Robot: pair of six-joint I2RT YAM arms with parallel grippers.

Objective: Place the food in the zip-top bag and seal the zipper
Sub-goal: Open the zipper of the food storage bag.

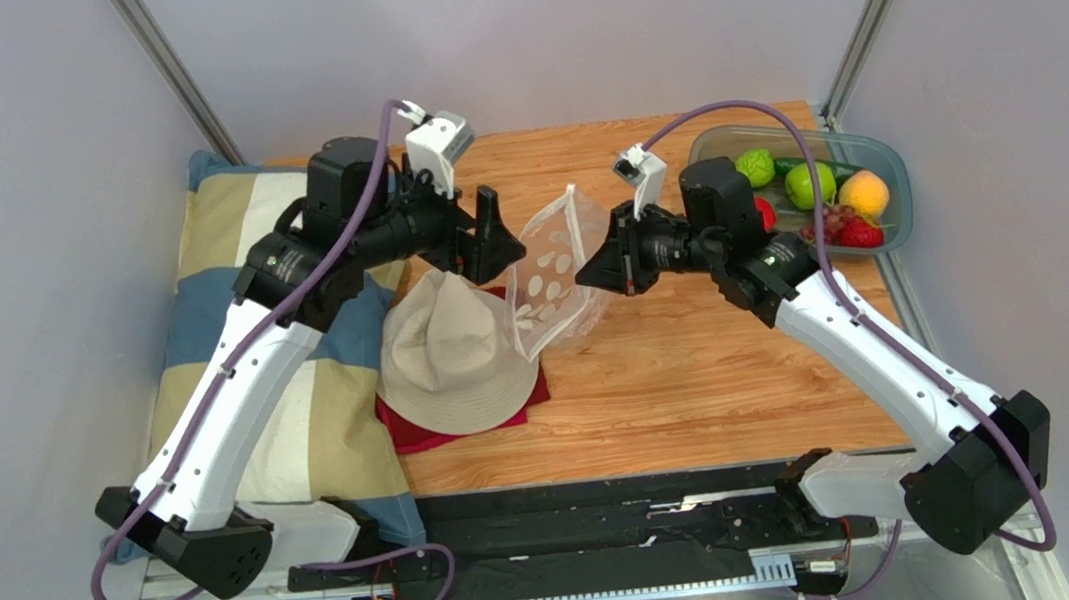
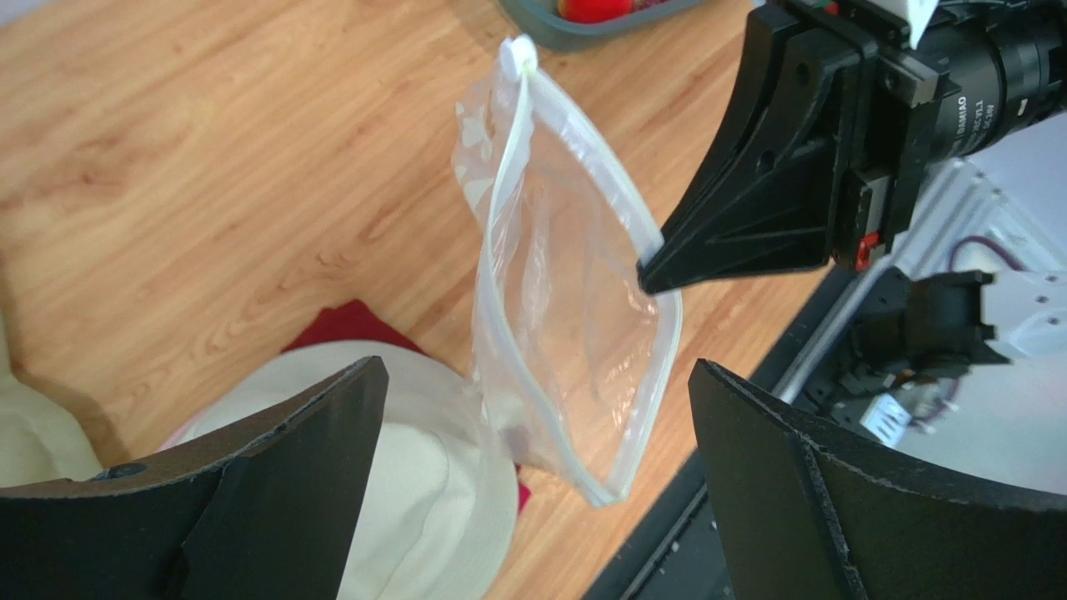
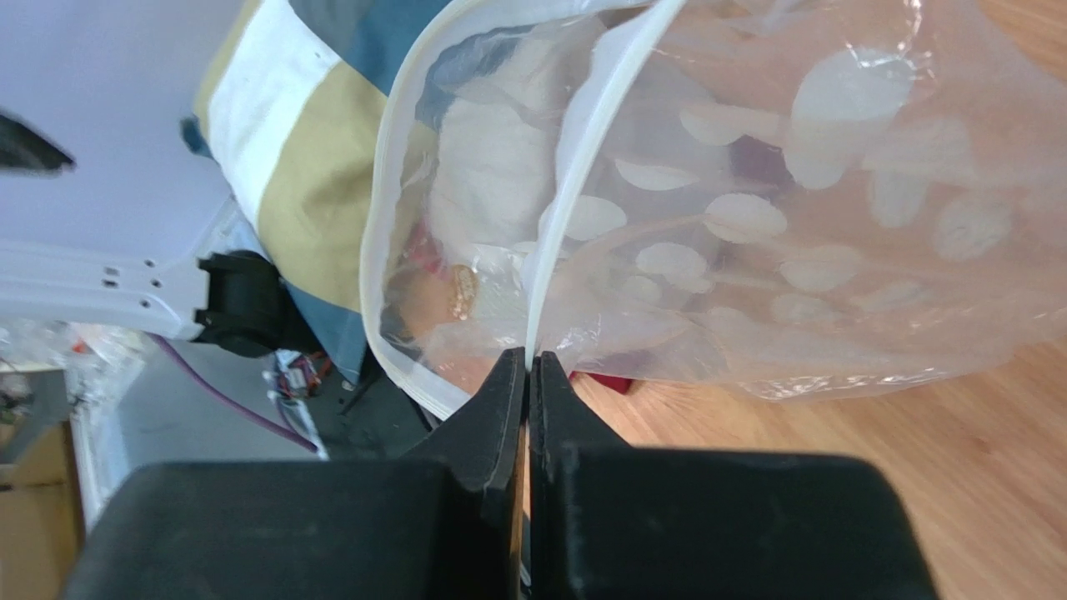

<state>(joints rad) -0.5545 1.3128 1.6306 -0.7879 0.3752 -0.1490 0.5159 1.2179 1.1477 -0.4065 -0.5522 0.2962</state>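
Step, as judged: getting the zip-top bag mouth opened for loading. Left of bag: bring left gripper onto the free lip, bite one layer only, just under the zipper, then pull gently away so the mouth gapes. Right of bag: hold right gripper pinch firm, no twisting; floppy plastic, likely to slip.

Positions, bag as reference. Left gripper: jaws spread wide, nothing held, just left of bag, fingers apart from the plastic. Bag: lifted off the table, hanging roughly upright, no food visible inside. Hat just below-left of bag, contact unclear. Right gripper: clamped tight on bag's rim strip, at its right edge. Food: well right of bag, in grey tray, none bagged yet.
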